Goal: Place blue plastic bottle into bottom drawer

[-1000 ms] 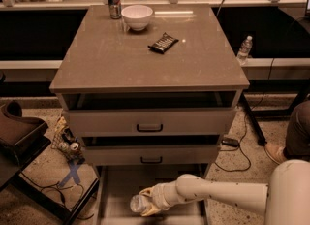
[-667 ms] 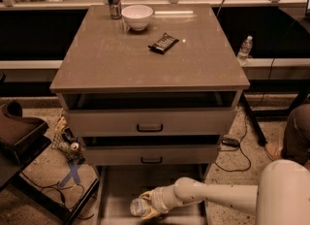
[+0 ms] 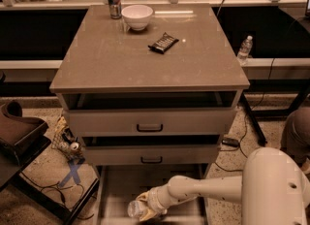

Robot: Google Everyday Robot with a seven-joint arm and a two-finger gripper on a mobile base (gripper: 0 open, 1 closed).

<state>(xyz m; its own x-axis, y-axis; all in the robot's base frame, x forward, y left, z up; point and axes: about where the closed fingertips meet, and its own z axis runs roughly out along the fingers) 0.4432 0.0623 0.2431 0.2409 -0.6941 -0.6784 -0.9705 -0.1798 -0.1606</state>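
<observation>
Just the one camera view: the gripper [image 3: 147,208] is down in the pulled-out bottom drawer [image 3: 123,185], fingers opening around the blue plastic bottle [image 3: 132,209]. The bottle is on its side near the drawer's front edge, a bit left of middle. Can't tell if it's touching the floor or just above it. Looks like the placing step to me. Next it needs to finish letting go, then lift out without clipping the middle drawer [image 3: 151,154] above.
</observation>
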